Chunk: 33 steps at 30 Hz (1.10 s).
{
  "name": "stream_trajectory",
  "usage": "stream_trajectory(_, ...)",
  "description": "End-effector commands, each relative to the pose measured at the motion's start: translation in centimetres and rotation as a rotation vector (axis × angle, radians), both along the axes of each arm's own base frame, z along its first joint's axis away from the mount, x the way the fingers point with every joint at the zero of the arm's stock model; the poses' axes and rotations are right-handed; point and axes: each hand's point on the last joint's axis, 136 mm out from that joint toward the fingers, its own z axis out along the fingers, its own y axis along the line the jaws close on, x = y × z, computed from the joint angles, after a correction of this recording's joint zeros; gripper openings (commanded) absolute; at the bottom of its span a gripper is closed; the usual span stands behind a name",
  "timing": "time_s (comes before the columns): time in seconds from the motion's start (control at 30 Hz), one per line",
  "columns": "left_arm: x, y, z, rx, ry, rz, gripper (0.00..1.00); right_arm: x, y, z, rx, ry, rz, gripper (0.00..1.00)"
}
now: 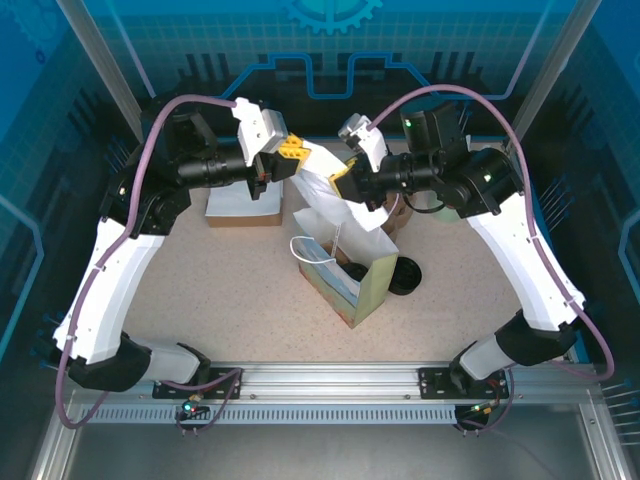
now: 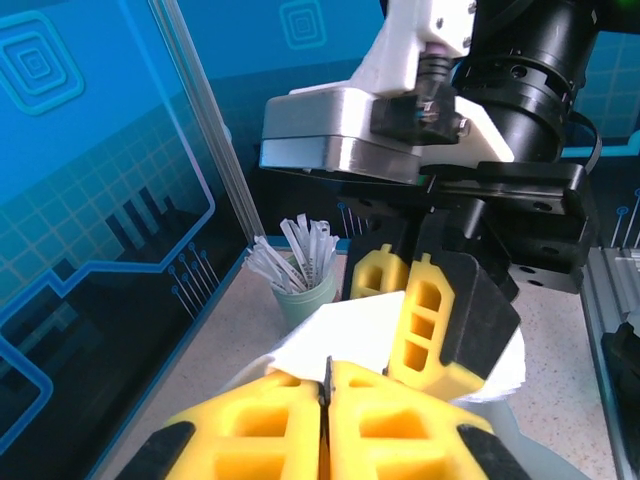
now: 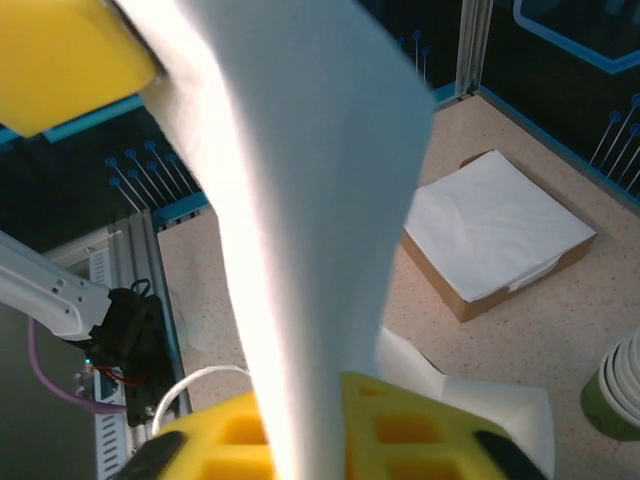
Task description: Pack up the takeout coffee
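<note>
A white napkin hangs between both grippers above the back of the table. My left gripper is shut on one edge of the napkin. My right gripper is shut on the napkin too, its yellow fingers close in front of the left wrist camera. Below stands an open paper bag with a dark round shape in its mouth. A round black lid sits just right of the bag. I cannot tell which one belongs to the takeout coffee.
A brown box of white napkins lies at the back left. A pale green cup of wrapped straws stands by the back wall. A stack of paper cups, the outer one green, is at the right wrist view's edge. Bare tabletop lies left of the bag.
</note>
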Motion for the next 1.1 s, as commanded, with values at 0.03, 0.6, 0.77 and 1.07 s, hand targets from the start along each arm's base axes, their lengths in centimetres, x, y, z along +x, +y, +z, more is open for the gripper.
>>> stream_trajectory(0.03, -2.2, 0.6, 2.9, -0.07, -0.06, -0.02, 0.21, -2.1, -1.2, 1.7, 0.015, -0.025, 0.006, 0.0)
stream_trajectory(0.6, -5.2, 6.7, -2.0, -0.187, 0.062, 0.281, 0.75, -4.1, -3.0, -2.7, -0.154, -0.041, 0.102, 0.0)
stream_trajectory(0.77, -5.7, 8.4, -5.3, -0.216, 0.136, 0.371, 0.76, -4.2, -2.9, -4.3, -0.207, -0.009, 0.148, 0.0)
stream_trajectory(1.07, -6.6, 10.2, -8.4, -0.201, 0.192, 0.456, 0.77, -4.0, -2.7, -7.5, -0.285, 0.083, 0.197, 0.0)
